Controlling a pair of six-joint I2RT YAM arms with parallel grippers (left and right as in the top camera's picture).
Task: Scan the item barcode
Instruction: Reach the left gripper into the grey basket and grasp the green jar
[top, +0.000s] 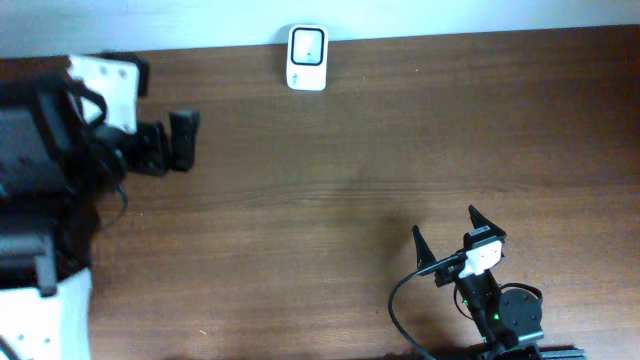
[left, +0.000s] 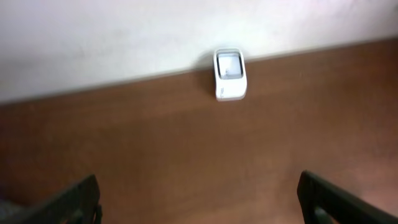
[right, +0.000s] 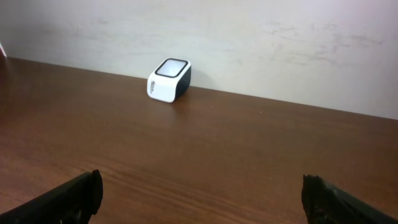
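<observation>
A small white barcode scanner (top: 306, 58) with a dark-framed window on top stands at the table's far edge against the wall; it also shows in the left wrist view, scanner (left: 229, 73), and the right wrist view, scanner (right: 169, 79). The item with the barcode is out of view. My left gripper (top: 185, 140) is at the left, well short of the scanner, its jaws wide apart over bare wood, gripper (left: 199, 199). My right gripper (top: 447, 226) is near the front edge, jaws spread with nothing between them, gripper (right: 202, 199).
The brown wooden table (top: 350, 180) ends at a pale wall (right: 249, 37) behind the scanner. The left arm's dark bulk and a white plate (top: 105, 80) fill the far left. A white shape (top: 45, 320) lies at the bottom left. A black cable (top: 398, 300) loops by the right arm.
</observation>
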